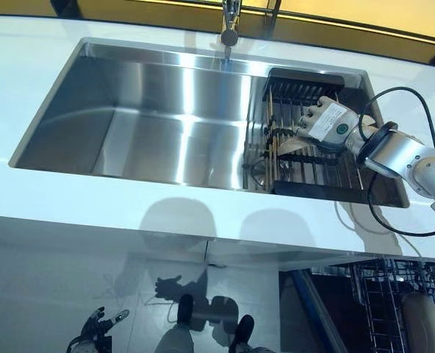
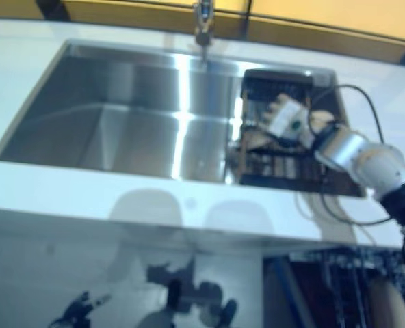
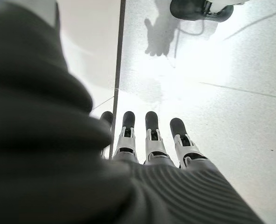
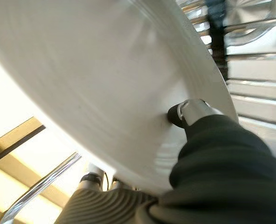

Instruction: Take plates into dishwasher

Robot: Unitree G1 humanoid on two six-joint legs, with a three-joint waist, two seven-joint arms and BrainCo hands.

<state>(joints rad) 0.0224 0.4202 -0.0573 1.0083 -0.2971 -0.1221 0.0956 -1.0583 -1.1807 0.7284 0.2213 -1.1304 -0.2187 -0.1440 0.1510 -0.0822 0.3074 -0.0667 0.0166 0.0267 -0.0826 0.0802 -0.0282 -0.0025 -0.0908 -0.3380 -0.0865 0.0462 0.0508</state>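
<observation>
At the bottom of the left eye view the left hand (image 1: 100, 321) hangs low over the pale floor, idle; its own wrist view shows the fingers (image 3: 152, 135) straight and side by side, holding nothing. At the lower right edge the dishwasher rack (image 1: 394, 294) stands open below the counter, a beige plate-like shape in it.

Above that runs the white countertop (image 1: 166, 213), glossy and bare, then the steel sink (image 1: 159, 125) across the middle of the frame. In its right part sits a dark drying rack (image 1: 306, 154), and the right hand (image 1: 322, 121) reaches into it. The right wrist view shows the white plate (image 4: 96, 79) filling the frame, the thumb (image 4: 189, 112) pressed on its face and fingers curled behind the rim, so it is pinched.

The likely trouble: the grip takes only the rim of a smooth plate, so it could slip or swing out. Lifted at a slant, its edge may catch the rack's prongs. A faucet (image 1: 231, 22) stands at the top centre.
</observation>
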